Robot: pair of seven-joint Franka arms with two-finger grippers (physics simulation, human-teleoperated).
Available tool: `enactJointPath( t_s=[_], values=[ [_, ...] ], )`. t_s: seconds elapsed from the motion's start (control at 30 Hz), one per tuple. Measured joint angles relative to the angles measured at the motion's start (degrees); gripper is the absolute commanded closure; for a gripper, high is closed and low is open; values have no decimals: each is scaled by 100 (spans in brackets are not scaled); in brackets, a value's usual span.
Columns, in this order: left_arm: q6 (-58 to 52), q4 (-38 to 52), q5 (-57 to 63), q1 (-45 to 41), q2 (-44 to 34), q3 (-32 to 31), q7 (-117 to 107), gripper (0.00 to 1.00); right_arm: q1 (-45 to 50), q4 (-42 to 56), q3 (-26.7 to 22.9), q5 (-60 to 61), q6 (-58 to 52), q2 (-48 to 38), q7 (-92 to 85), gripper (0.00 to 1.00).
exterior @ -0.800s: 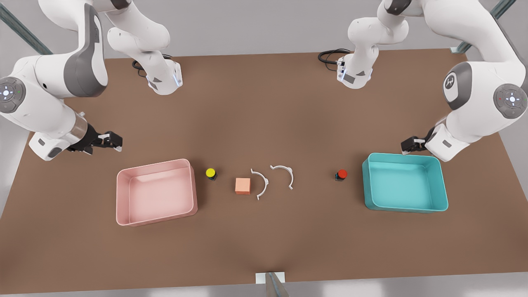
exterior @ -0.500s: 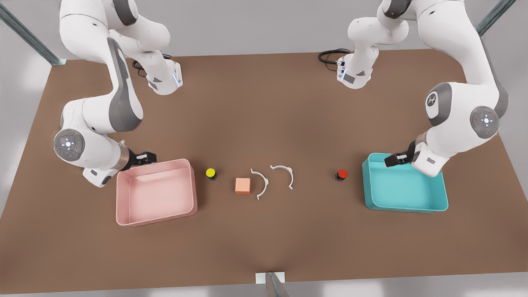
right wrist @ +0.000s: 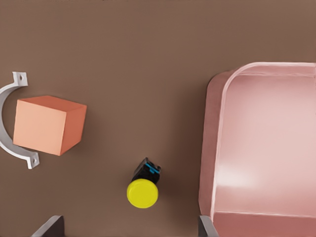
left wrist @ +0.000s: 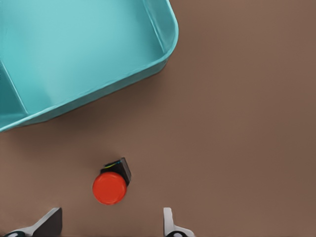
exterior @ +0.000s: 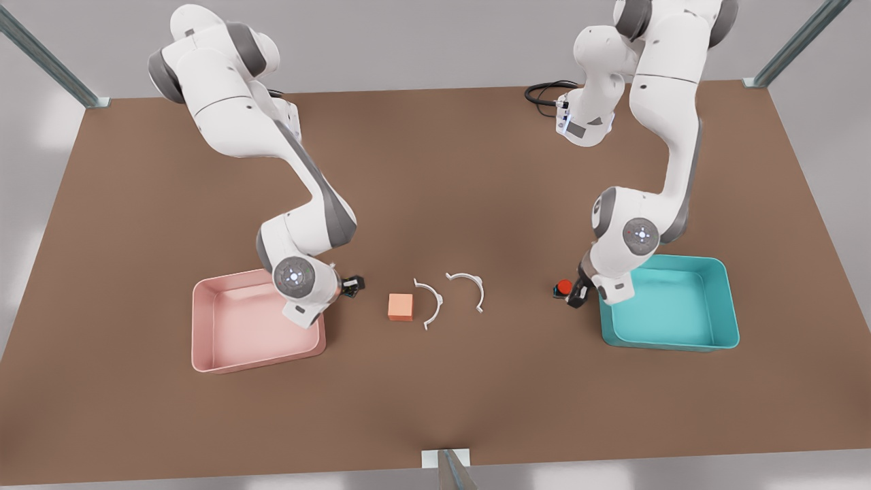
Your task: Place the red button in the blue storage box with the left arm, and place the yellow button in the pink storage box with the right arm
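Hovering my left gripper (exterior: 576,298) over the brown table (exterior: 435,177), I am looking straight down on the red button (left wrist: 109,186) — it is standing on the table just beside the blue storage box (left wrist: 59,64), apart from its wall. My left fingertips (left wrist: 49,222) are spread wide, gripping nothing, and the button is sitting ahead of the gap between them. In the front view the red button (exterior: 563,287) is peeking out at the gripper's side, on the front view's left of the blue storage box (exterior: 725,333).

My right gripper (exterior: 354,286) is hanging over the spot between the pink storage box (exterior: 204,340) and the orange cube (exterior: 401,306). My right wrist camera is showing the yellow button (right wrist: 143,191) upright on the table, near the pink storage box (right wrist: 217,148) but not touching it, with the orange cube (right wrist: 47,124) farther off on its other side. My right fingertips (right wrist: 49,226) are parted too, empty, the yellow button lying ahead of the opening between them.

Two white curved brackets (exterior: 449,292) are lying on the table between the cube and the red button — one of them (right wrist: 12,123) is curving round the cube's far side.
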Motion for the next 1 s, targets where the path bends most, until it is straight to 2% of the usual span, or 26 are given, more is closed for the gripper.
enactJointPath(
  t_s=[0.2, 0.33, 0.4, 0.43, 0.57, 0.67, 0.8, 1.0],
  values=[
    [360, -91, 11, -33, 526, 2, -1312, 0, 50, -382, -1, -39, 477, 95, 671, 0],
    [465, -102, 16, -30, 735, 8, -1973, 0, 56, -1225, 9, -44, 1038, -141, 1129, 0],
    [497, -102, 17, -23, 762, 10, -2252, 13, 35, -1581, 54, -38, 1316, -309, 1327, 0],
    [509, -102, 17, -21, 776, 10, -2381, 29, 28, -1706, 74, -34, 1428, -391, 1423, 0],
    [560, -102, 38, -28, 806, 12, -2828, 47, 36, -1963, 99, -26, 1789, -474, 1776, 0],
    [585, -100, 77, -21, 804, 11, -3099, 53, 33, -1991, 97, -39, 1971, -363, 2009, 0],
    [570, -94, 95, 14, 629, 18, -3355, 56, 15, -2027, 96, -50, 2174, -224, 2265, 0],
    [-149, -61, 104, 32, -317, 498, -3299, 56, -36, -2054, 81, -55, 2456, 15, 2557, 0]
  ],
)
